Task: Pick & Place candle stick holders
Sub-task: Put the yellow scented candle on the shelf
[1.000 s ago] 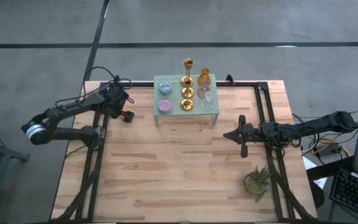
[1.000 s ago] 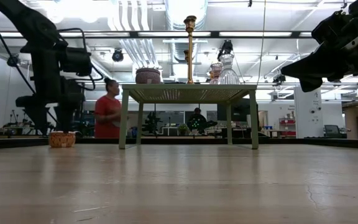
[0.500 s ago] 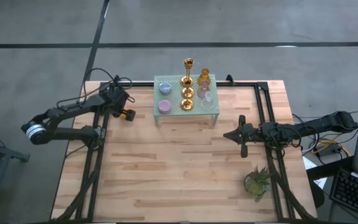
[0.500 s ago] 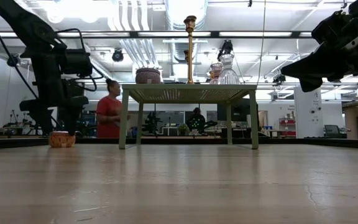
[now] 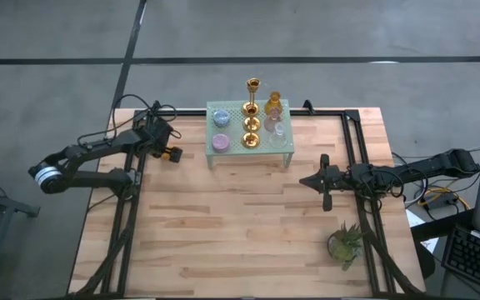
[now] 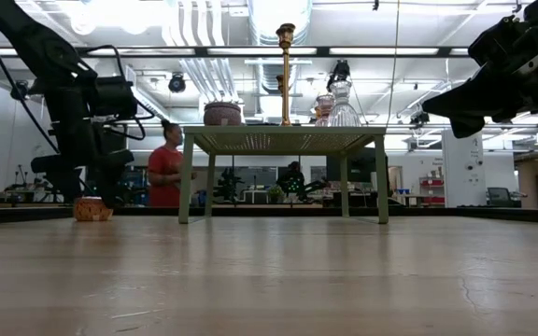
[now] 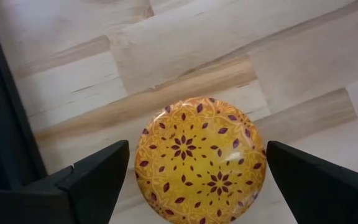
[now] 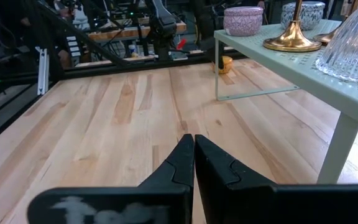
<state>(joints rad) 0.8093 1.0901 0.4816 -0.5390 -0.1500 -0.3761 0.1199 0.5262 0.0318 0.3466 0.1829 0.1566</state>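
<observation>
This is a robotics lab or workshop in an open industrial hall. The butcher-block table (image 5: 248,225) stands on bare grey concrete floor (image 5: 307,33), with two dark arms bolted to black frames at its sides. Overhead run exposed silver ducts (image 6: 194,70) and strip lights (no finished ceiling). Beyond the table are more benches crowded with equipment (image 8: 123,31), monitors, and a person in a red top (image 6: 164,168) standing among them.
</observation>
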